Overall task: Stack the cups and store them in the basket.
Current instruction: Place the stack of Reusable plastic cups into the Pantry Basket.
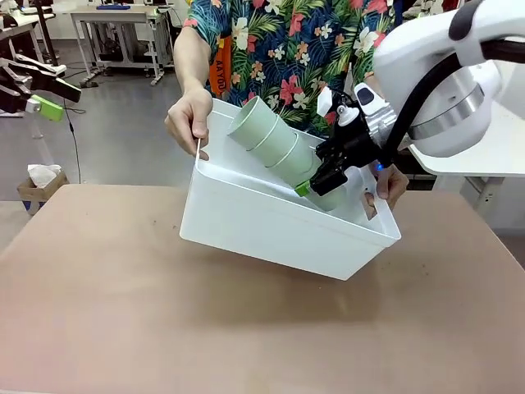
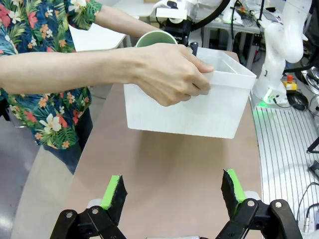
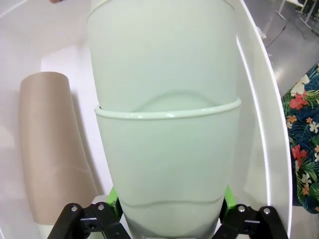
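Person is holding the basket [image 1: 279, 226] off the bench [image 1: 123, 320] with both hands, tilting it so the right end is sitting lower. One hand [image 1: 190, 121] is gripping the far-left rim, the other hand [image 1: 385, 185] is on the right end.

Right claw [image 1: 316, 180] is pinching the stack of mint cups [image 1: 275, 144] near its base; green pads are pressing on both sides of the bottom cup in the right wrist view [image 3: 164, 149]. The stack is lying slanted inside the basket, open mouth pointing up and to the far left, base down toward the right end. Several rims are showing nested one in another.

A tan cup [image 3: 52, 149] is lying on the basket floor just beside the mint stack, seen from the right wrist.

Left claw [image 2: 172, 191] is hanging spread wide over the bench, nothing between the pads, well apart from the basket [image 2: 199, 107]. Its view is showing the person's hand [image 2: 169, 72] clamped over the basket's end wall, with the mouth of a mint cup [image 2: 157, 39] poking up just behind it. In the front view the left claw [image 1: 45, 103] is sitting at the far left, off the bench.
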`<state>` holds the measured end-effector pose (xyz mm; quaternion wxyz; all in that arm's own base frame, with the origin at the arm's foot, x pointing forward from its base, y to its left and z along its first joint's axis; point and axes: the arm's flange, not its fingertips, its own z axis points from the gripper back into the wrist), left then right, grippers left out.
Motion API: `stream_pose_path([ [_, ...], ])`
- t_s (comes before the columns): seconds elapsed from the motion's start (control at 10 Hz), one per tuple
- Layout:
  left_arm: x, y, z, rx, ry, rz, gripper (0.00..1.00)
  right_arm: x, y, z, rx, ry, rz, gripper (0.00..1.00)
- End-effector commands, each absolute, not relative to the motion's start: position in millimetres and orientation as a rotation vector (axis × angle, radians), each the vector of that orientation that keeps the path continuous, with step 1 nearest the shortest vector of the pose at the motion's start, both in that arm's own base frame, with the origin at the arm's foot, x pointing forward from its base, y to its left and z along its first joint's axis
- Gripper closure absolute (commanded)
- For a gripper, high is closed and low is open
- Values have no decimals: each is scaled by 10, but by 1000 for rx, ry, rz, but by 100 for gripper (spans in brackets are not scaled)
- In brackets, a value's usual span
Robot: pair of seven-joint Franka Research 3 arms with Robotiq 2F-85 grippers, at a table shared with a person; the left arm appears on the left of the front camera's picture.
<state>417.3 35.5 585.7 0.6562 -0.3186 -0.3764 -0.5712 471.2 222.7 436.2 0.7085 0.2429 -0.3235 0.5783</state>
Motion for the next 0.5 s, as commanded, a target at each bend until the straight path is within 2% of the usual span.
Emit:
stream_pose_path([
  [0.0,4157,337,5884,-732,-853,-1289,0,4667,2242,4423,484,-702,1258,14],
  [0.4,4157,337,5884,-732,-853,-1289,0,4765,2383,4217,430,-665,1256,14],
])
